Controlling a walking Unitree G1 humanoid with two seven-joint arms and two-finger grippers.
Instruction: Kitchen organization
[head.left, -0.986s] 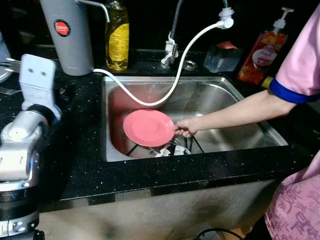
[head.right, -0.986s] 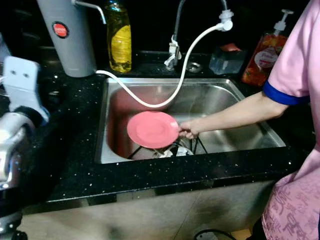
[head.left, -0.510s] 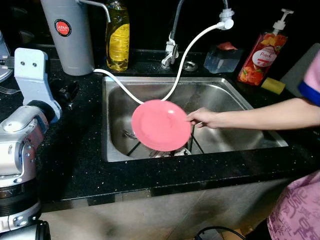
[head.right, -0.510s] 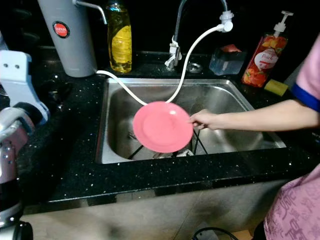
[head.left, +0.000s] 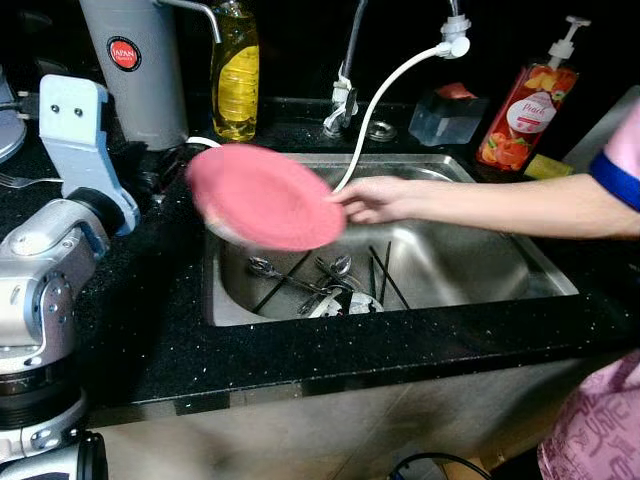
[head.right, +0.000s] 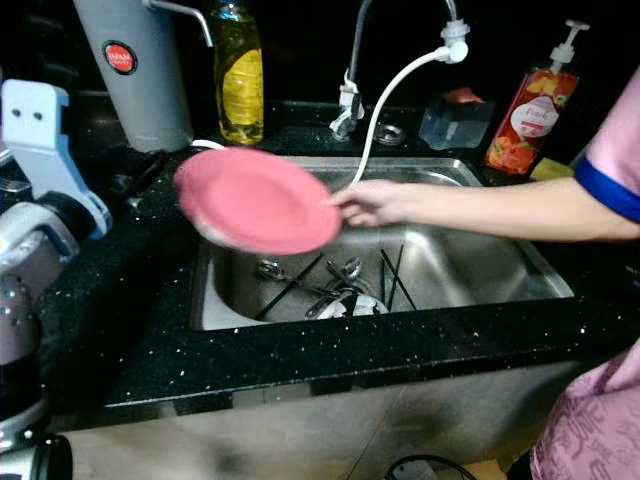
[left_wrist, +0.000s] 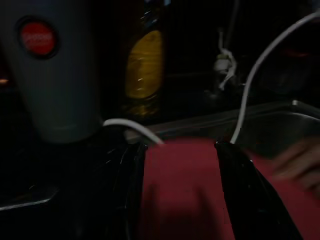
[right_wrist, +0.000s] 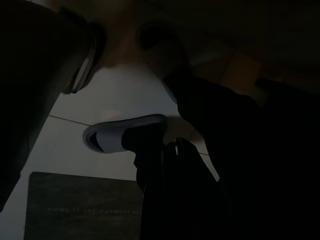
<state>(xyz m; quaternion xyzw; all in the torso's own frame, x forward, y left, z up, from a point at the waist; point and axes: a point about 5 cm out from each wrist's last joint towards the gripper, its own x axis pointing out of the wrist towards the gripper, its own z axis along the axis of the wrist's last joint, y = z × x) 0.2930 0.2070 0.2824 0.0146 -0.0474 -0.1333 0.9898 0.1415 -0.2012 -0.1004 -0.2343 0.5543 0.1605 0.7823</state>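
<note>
Plate: one round pink plate (head.left: 263, 196), smooth, tilted, held at its edge by a person's hand (head.left: 367, 198) over the left rim of the steel sink (head.left: 470, 270).
Left gripper (left_wrist: 180, 195): fingers apart, plate beyond them, contact unclear.
Right gripper (right_wrist: 165, 200): dark, fingers cannot tell.
Sink contents: spoons (head.left: 300, 275), several.
Bottles: two, yellow soap bottle (head.left: 235, 70) and red pump bottle (head.left: 520, 105).

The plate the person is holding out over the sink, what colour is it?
The plate is plain pink, clearest in the left eye view.
</note>
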